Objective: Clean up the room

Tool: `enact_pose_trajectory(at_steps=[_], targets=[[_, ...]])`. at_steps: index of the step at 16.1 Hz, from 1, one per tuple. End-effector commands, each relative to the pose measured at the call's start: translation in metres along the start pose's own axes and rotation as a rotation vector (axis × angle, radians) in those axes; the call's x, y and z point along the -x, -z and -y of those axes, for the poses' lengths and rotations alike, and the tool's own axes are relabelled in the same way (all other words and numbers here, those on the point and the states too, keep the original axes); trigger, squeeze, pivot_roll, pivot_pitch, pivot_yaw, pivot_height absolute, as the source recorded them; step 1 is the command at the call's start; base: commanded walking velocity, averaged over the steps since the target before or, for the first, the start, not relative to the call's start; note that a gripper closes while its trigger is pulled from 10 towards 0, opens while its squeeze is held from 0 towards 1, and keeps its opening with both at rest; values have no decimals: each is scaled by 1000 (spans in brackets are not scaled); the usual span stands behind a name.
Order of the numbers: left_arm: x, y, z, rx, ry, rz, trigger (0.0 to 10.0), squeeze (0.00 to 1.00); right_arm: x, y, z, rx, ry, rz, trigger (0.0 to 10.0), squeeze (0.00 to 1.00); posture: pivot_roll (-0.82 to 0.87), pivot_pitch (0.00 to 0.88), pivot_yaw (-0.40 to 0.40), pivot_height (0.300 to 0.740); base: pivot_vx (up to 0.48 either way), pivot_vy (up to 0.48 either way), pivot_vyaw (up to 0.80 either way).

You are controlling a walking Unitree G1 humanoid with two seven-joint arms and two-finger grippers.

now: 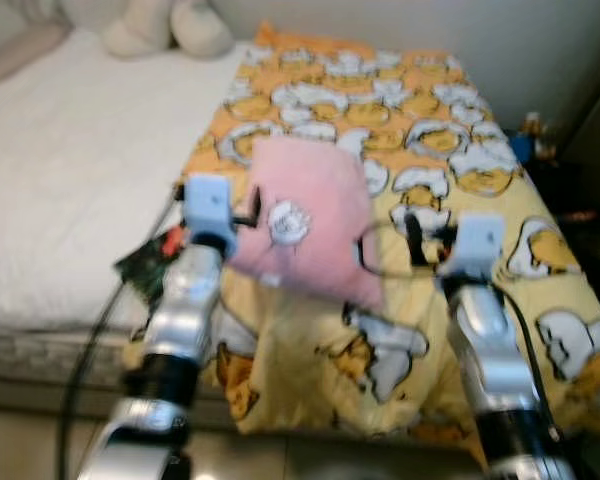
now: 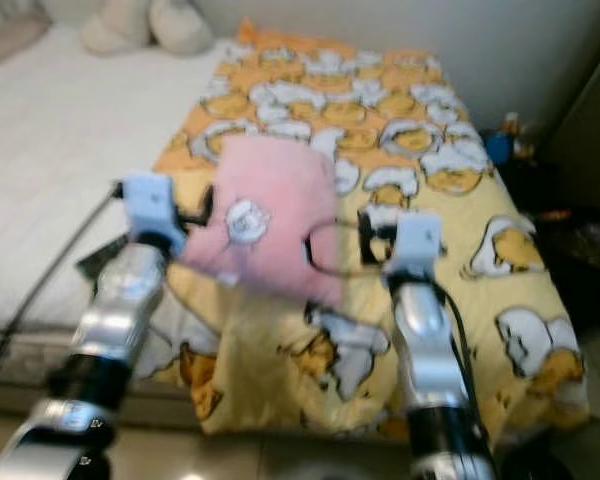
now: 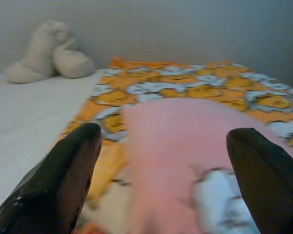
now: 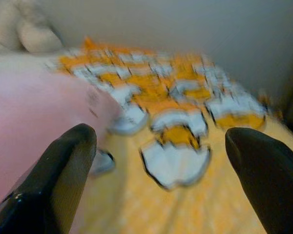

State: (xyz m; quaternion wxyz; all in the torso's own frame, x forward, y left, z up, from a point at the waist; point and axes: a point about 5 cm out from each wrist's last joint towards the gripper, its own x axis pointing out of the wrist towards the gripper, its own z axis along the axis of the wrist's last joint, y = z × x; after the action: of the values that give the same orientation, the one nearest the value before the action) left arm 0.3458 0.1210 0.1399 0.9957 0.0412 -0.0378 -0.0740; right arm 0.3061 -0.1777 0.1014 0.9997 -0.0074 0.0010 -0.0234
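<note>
The pink pillow (image 1: 310, 220) lies between both wide-open grippers (nothing held), squarely ahead of the left gripper (image 3: 166, 161), off-side of the right gripper (image 4: 161, 165).

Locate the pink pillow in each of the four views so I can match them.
Left eye view: pink pillow, centre, between both arms.
Right eye view: left of centre.
Left wrist view: ahead, between the fingers.
Right wrist view: left edge.
Shared landmark: yellow cartoon blanket.
</note>
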Motion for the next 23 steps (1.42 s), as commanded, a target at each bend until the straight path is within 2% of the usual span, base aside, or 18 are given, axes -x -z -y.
enact_pose_trajectory(at_steps=[1,3,7,9,11,12,13,14,15,17,18,21,23], targets=[[-1,0,-5,-33,5,-5,10000,0,-1,1,-7,-26,-21,-13,10000,0,-38,0,12,740,0,0,0],[-3,-3,-5,-61,31,2,10000,0,0,4,-11,-19,-21,-26,10000,0,-35,0,21,740,0,0,0],[-9,-14,-22,-111,-24,26,10000,0,-5,3,-22,-35,-57,-16,10000,0,-31,0,34,740,0,0,-312],[-16,-29,-30,-80,-18,64,10000,0,-11,-5,-21,-53,-52,8,10000,0,-22,0,25,740,0,0,0],[-33,-48,-36,-102,7,52,10000,0,-23,-17,-14,-67,-27,38,10000,0,-15,0,23,740,0,0,0],[-35,-54,-43,-107,2,74,10000,0,-26,-23,-7,-66,1,57,10000,0,-28,0,29,740,0,0,0],[-30,-53,-44,-112,13,92,10000,0,-22,-29,-3,-27,9,89,10000,0,-34,0,34,740,0,0,0],[-6,-35,-38,-60,41,83,10000,0,2,-29,1,43,36,125,10000,0,-33,0,30,740,0,0,0],[15,-21,-30,-19,59,70,10000,0,22,-24,4,87,54,120,10000,0,-31,0,28,740,0,0,0],[37,-1,-22,-14,31,37,10000,0,45,-6,2,100,33,56,10000,0,-40,0,24,740,0,0,-800],[40,1,-19,24,-53,49,10000,0,45,8,-5,73,-9,9,10000,0,-38,0,21,740,0,0,0],[34,-12,-10,-18,-70,96,10000,0,24,-5,-15,36,-48,46,10000,0,-25,0,7,740,0,0,0],[40,-17,-8,-16,-62,109,10000,0,16,-15,-16,28,-68,70,10000,0,-18,0,5,740,0,0,0]])
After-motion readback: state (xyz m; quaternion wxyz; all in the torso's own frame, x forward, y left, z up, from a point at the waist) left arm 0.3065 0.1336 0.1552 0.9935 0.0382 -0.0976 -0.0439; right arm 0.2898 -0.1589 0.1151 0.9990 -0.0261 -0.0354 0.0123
